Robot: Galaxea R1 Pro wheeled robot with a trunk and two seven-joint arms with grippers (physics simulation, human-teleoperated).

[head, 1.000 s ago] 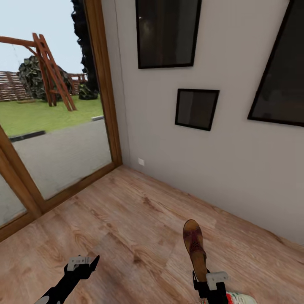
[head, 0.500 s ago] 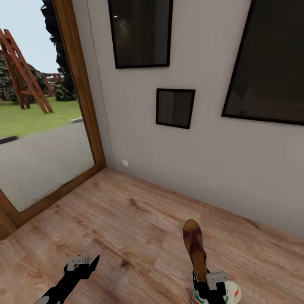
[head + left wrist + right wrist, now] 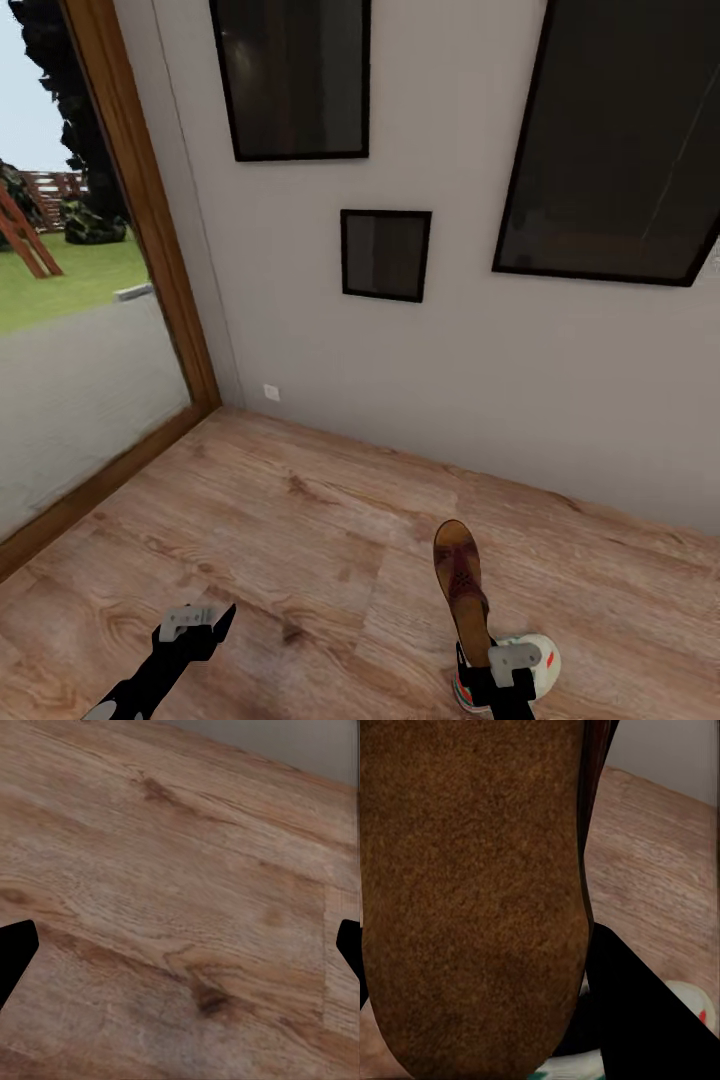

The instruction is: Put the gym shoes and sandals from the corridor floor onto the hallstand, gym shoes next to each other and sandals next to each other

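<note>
A brown sandal (image 3: 462, 590) is held up off the floor by the right gripper (image 3: 500, 672) at the bottom right of the frame. Just beside that gripper, a white gym shoe (image 3: 530, 664) with green and red marks is seen on the wood floor (image 3: 300, 540). The left gripper (image 3: 195, 628) is seen at the bottom left, with nothing in it. Three dark picture frames (image 3: 385, 255) are hung on the grey wall (image 3: 450, 400). A big window (image 3: 80, 330) with a wood frame is seen at the left, and grass is seen through it.
</note>
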